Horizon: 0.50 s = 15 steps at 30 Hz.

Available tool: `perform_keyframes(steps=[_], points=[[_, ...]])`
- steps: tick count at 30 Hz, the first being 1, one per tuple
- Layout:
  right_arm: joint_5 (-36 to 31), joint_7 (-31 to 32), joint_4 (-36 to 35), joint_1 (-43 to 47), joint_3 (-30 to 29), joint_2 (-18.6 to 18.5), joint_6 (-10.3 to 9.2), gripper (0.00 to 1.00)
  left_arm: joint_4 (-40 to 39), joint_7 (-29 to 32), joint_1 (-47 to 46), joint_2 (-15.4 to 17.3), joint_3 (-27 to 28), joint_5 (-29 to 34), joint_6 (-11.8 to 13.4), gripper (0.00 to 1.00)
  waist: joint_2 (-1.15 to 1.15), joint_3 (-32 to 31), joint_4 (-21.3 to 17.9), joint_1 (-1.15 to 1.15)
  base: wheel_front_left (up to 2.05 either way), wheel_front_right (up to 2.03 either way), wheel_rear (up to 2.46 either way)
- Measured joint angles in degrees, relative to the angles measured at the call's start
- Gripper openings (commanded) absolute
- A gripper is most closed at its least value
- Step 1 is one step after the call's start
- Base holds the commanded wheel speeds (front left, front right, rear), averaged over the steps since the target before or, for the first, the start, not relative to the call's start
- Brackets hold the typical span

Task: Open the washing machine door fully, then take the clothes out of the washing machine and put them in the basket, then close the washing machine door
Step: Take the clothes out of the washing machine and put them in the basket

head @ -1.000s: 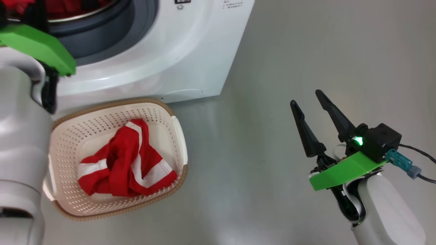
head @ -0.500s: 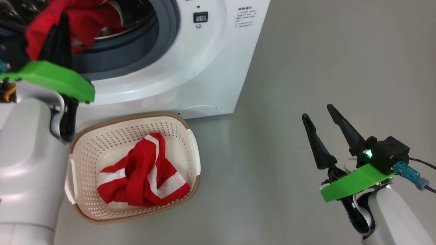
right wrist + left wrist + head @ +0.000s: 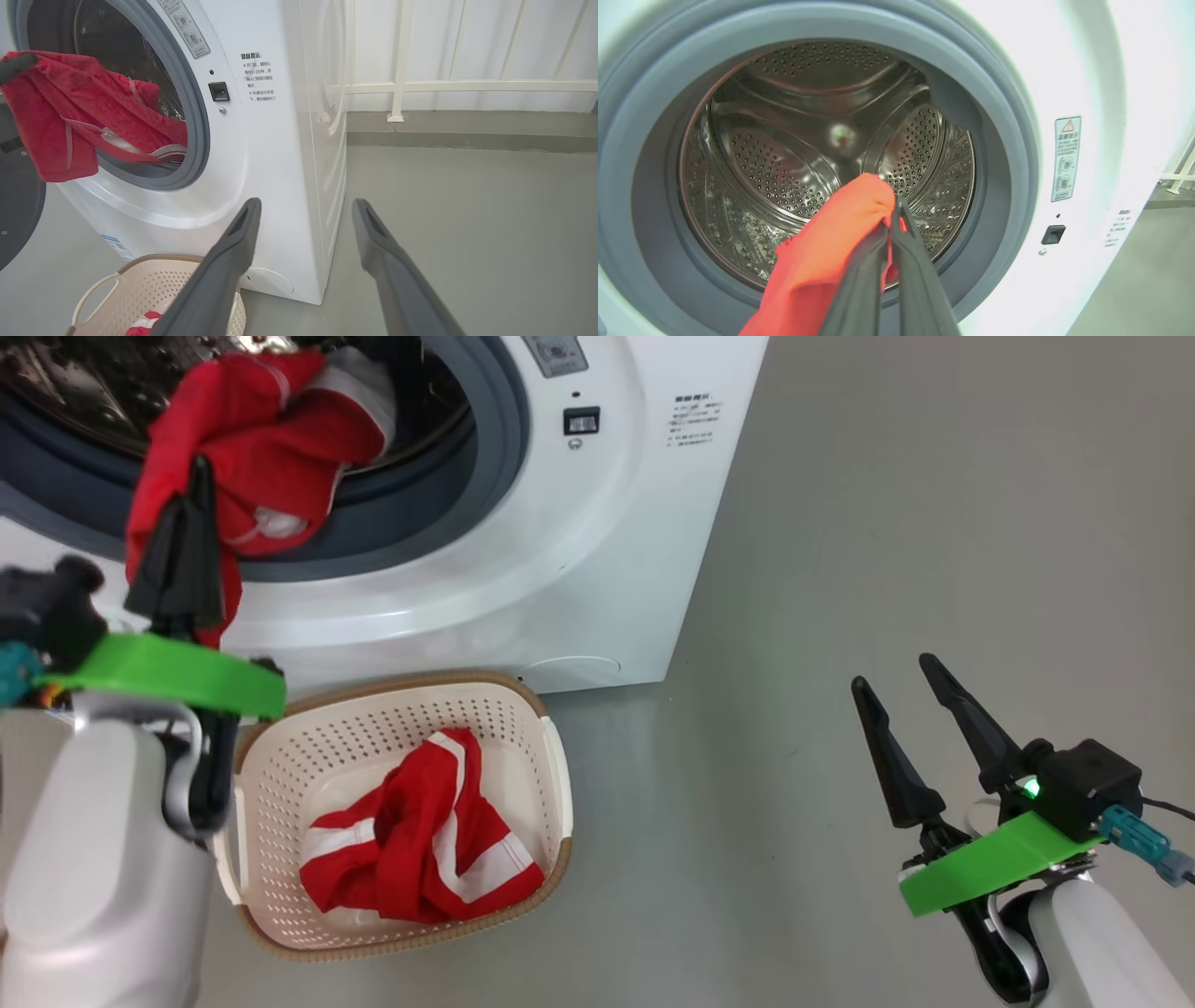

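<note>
left tool (image 3: 198, 476) pulled clothes (image 3: 271, 439) outward, near the drum opening.

A: What is the washing machine (image 3: 579, 579) casing like?
B: Glossy white and smooth, with light glaring off the front. Its drum (image 3: 784, 158) is shiny perforated steel; the gasket (image 3: 1013, 140) around it is matt grey rubber.
A: And the clothes (image 3: 252, 429)?
B: Soft red cloth, matt and creased, with visible stitching along the seams.
A: The basket (image 3: 392, 709)?
B: Cream perforated plastic, faintly glossy, under a brown woven-look rim.
A: The robot?
B: The right gripper (image 3: 892, 672) has matt dark fingers (image 3: 894, 775) on a smooth green plastic bracket (image 3: 990, 863); the forearm shell (image 3: 103, 868) is glossy and pale. The floor (image 3: 934, 523) is smooth grey with a dull sheen.
</note>
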Motion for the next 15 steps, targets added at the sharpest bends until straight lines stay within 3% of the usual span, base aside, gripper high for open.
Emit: perform_keyframes(steps=[9,15], points=[[0.18,0.00,-0.33,1.15,-0.83,-0.70,0.00,1.00,-15.93,0.02,9.18,0.48,1.14,1.08,2.16,0.00,0.00,-1.24,1.20,0.00,0.00,0.00,0.00],[0.18,0.00,-0.69,1.79,-1.01,-1.10,0.00,1.00,-30.17,2.50,15.12,1.65,1.97,1.10,5.54,0.00,0.00,-0.84,1.78,0.00,0.00,0.00,0.00]])
